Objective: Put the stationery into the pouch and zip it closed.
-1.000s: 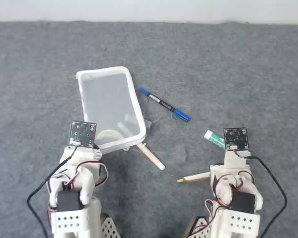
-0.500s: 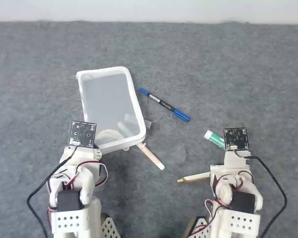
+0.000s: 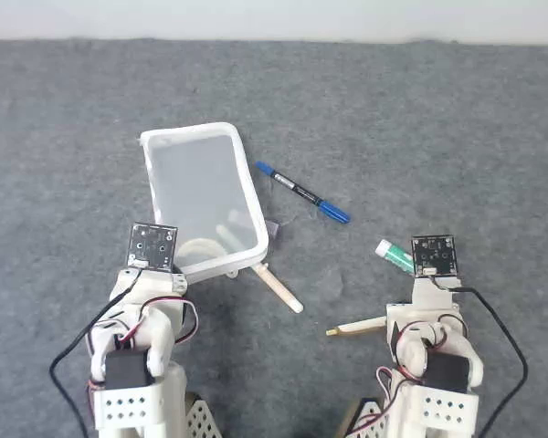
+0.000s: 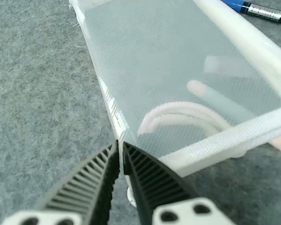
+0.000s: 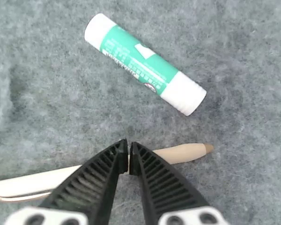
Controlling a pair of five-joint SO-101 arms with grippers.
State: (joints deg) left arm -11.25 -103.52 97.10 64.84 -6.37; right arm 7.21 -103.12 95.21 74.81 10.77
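Grey felt (image 3: 457,119) tabletop. Both grippers are pinched shut and empty: right gripper (image 5: 129,147) over beige pen (image 5: 178,153), left gripper (image 4: 121,147) at pouch (image 3: 192,173) near corner. Glue stick (image 5: 145,64), cream pen (image 3: 279,286) and blue pen (image 3: 301,192) lie outside. Something pale under the pouch. Early stage, I'd say: all the stationery plus zipping left.

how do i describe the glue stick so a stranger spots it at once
On the grey table, look in front of the right gripper, away from the white mesh pouch. The glue stick lies there: a short, thick tube with a green label and white ends, unlike the slim beige pen beside it or the blue pen.
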